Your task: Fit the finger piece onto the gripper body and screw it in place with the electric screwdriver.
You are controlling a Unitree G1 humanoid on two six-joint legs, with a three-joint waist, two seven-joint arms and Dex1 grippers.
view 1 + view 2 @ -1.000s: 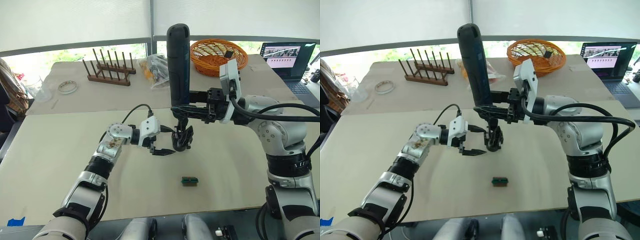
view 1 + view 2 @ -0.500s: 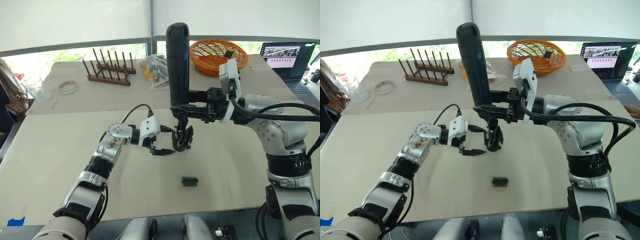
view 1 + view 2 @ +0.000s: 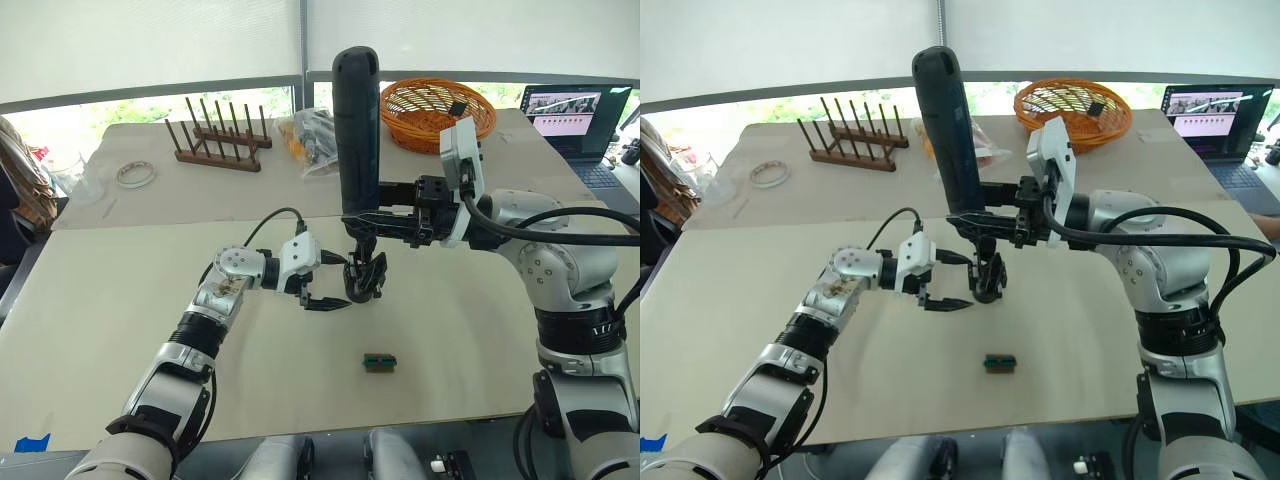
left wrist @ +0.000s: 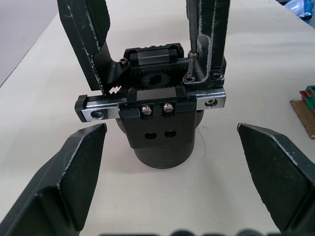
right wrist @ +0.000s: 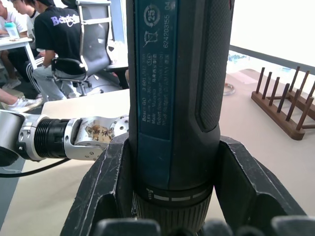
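Most of the job looked done: finger piece (image 4: 209,44) seated on gripper body (image 4: 155,118) mid-table, right gripper (image 5: 172,196) clamping electric screwdriver (image 3: 356,130) upright (bit on screw), left gripper (image 3: 322,285) agape at body's nine o'clock

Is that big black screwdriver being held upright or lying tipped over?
Upright. The electric screwdriver stands nearly vertical, clamped low on its handle by the right gripper, with its thin bit pointing down onto the gripper body on the table.

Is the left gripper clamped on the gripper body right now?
No: the left gripper is open, its fingers apart on either side of the gripper body.
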